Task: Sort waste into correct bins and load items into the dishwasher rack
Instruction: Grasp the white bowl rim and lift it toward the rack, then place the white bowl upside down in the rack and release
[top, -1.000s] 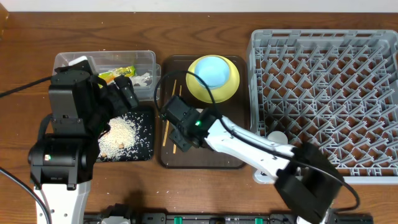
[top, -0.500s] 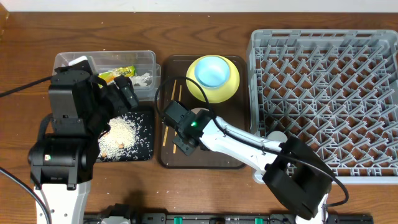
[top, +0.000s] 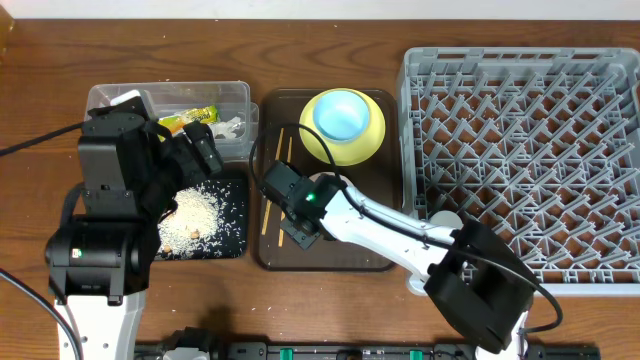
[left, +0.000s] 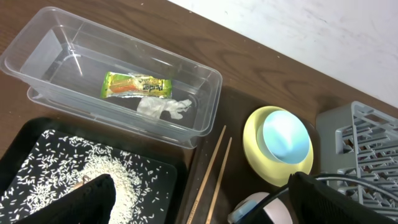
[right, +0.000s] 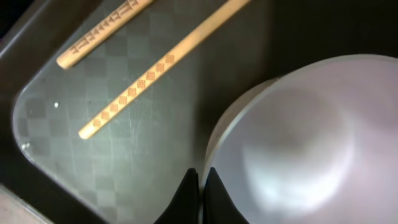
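Observation:
My right gripper (right: 200, 186) is shut on the rim of the white bowl (right: 298, 143) on the brown serving tray (top: 340, 255), beside two chopsticks (right: 161, 68). In the overhead view the right gripper (top: 305, 210) covers most of the white bowl (top: 322, 181). The light blue bowl (top: 342, 115) sits on the yellow plate (top: 370, 140). My left gripper (left: 211, 205) is open and empty above the black tray (left: 155, 171) with its rice scraps (left: 81, 174). The clear tub (left: 56, 43) holds the wrapper (left: 137, 85) and napkin (left: 163, 107). The small white cup (top: 445, 222) stands in the grey rack (top: 520, 150).
The brown serving tray lies between the two bins and the rack. The left arm's body (top: 100, 230) hangs over the black tray's left side. The rack fills the right part of the table.
The right arm's elbow has swung left and its gripper has shifted slightly at the white bowl's rim. The left arm has not moved.

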